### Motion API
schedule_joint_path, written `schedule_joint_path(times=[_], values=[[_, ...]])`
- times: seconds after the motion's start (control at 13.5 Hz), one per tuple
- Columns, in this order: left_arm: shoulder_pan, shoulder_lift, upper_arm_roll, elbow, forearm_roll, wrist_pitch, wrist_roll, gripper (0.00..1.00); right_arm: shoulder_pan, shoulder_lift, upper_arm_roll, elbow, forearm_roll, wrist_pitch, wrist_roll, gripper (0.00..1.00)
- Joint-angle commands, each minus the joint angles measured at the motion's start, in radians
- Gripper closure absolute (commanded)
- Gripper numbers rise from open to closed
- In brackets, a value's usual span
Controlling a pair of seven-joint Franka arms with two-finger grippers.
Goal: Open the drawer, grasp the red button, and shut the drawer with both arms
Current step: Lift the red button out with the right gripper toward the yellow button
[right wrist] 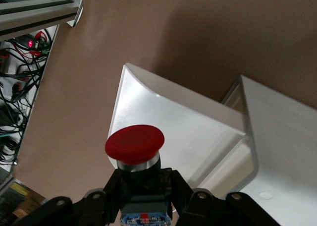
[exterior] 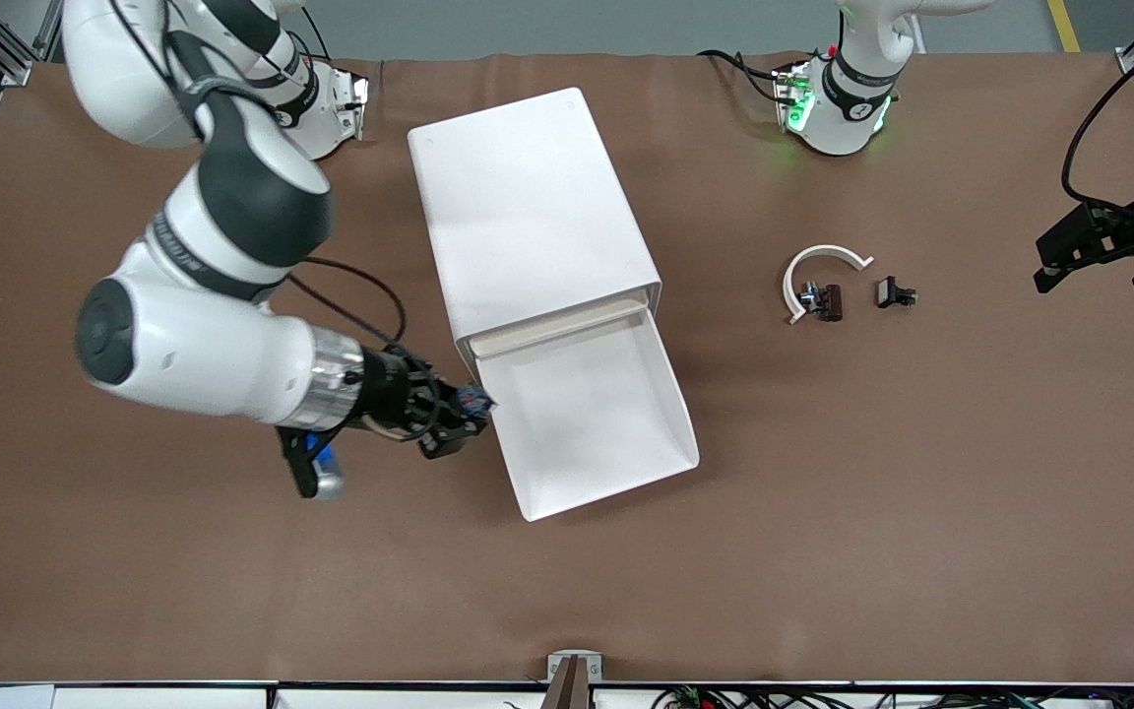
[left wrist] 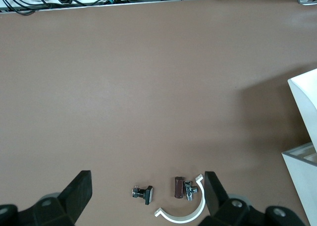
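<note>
Here the button (right wrist: 134,143) is held clamped between the fingers of the right gripper (exterior: 457,418), up in the air just beside the pulled-out drawer (exterior: 592,428) of the cabinet (exterior: 523,212), while the left gripper (exterior: 1099,258) is kept spread wide and empty over the table (exterior: 823,512).

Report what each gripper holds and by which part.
The right gripper, jaws shut, holds the red button by its dark body, cap free, beside the open drawer. The left gripper, jaws open, holds nothing.
</note>
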Motion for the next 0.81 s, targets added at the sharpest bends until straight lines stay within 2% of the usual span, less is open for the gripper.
schedule_joint_path(times=[0.0,0.15,0.37,0.44,0.59,0.67,0.74], values=[[0.004,-0.001,-0.001,0.004,-0.009,-0.005,0.008,0.00,-0.082,-0.016,0.034,-0.015,0.007,-0.132,-0.303,1.00],[0.005,-0.001,0.000,0.005,-0.011,-0.005,0.008,0.00,-0.125,-0.034,0.031,-0.017,-0.004,-0.227,-0.467,1.00],[0.006,-0.001,0.002,0.005,-0.012,-0.005,0.009,0.00,-0.144,-0.091,0.031,-0.038,-0.212,-0.347,-0.815,1.00],[0.006,-0.001,0.000,0.005,-0.012,-0.005,0.009,0.00,-0.165,-0.115,0.030,-0.073,-0.229,-0.350,-0.865,1.00],[0.006,-0.001,0.002,0.005,-0.012,-0.005,0.009,0.00,-0.208,-0.190,0.031,-0.203,-0.232,-0.317,-0.882,1.00],[0.006,-0.001,0.002,0.005,-0.012,-0.005,0.009,0.00,-0.234,-0.241,0.031,-0.297,-0.232,-0.265,-0.896,1.00],[0.006,-0.001,0.002,0.005,-0.012,-0.005,0.009,0.00,-0.269,-0.323,0.033,-0.442,-0.231,-0.176,-0.937,1.00]])
